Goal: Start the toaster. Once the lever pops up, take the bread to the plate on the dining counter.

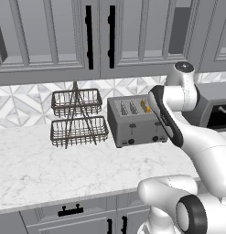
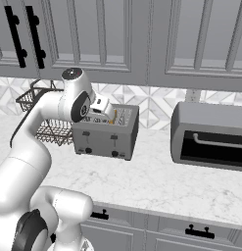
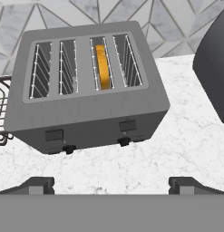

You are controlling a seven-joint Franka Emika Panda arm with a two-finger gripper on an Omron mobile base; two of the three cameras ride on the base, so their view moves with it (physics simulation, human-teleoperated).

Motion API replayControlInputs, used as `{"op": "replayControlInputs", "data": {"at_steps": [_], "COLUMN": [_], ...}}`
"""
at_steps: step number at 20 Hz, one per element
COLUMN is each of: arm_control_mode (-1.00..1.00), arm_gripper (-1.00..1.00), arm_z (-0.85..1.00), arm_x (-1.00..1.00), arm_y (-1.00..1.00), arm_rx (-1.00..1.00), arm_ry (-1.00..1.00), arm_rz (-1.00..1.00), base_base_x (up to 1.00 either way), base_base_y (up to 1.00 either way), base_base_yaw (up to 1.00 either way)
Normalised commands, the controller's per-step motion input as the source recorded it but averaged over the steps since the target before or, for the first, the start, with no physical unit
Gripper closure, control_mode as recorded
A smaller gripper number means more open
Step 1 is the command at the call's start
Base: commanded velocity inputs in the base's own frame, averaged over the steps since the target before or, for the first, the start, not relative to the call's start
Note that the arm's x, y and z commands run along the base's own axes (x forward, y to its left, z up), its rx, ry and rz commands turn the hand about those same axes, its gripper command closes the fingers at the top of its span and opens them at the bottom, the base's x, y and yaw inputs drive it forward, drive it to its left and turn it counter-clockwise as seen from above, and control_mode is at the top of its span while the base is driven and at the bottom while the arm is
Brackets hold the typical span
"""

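Grey toaster (image 3: 86,113), no legible markings

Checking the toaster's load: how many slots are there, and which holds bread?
4 slots across the toaster top. The bread stands in the third from the left in the hand view; the other three are empty.

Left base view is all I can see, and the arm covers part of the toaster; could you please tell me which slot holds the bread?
Observer: In the hand view the bread stands in the third of four slots on the toaster, counting from the left.
Operator: Thank you. How do the jaws stand?
Observer: Wide open, nothing between them, short of the toaster's front.
Operator: Are the other slots empty?
Observer: Yes, all three.
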Motion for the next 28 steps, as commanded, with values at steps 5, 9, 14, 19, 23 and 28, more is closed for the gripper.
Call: {"op": "replayControlInputs", "data": {"at_steps": [5, 9, 14, 19, 23, 28], "arm_control_mode": [-1.0, -1.0, -1.0, -1.0, -1.0, -1.0], "arm_gripper": [-1.0, -1.0, -1.0, -1.0, -1.0, -1.0], "arm_z": [0.0, 0.0, 0.0, 0.0, 0.0, 0.0], "arm_x": [0.0, 0.0, 0.0, 0.0, 0.0, 0.0], "arm_y": [0.0, 0.0, 0.0, 0.0, 0.0, 0.0], "arm_rx": [0.0, 0.0, 0.0, 0.0, 0.0, 0.0], "arm_ry": [0.0, 0.0, 0.0, 0.0, 0.0, 0.0], "arm_rz": [0.0, 0.0, 0.0, 0.0, 0.0, 0.0], "base_base_x": [0.0, 0.0, 0.0, 0.0, 0.0, 0.0], "base_base_y": [0.0, 0.0, 0.0, 0.0, 0.0, 0.0], "base_base_yaw": [0.0, 0.0, 0.0, 0.0, 0.0, 0.0]}}
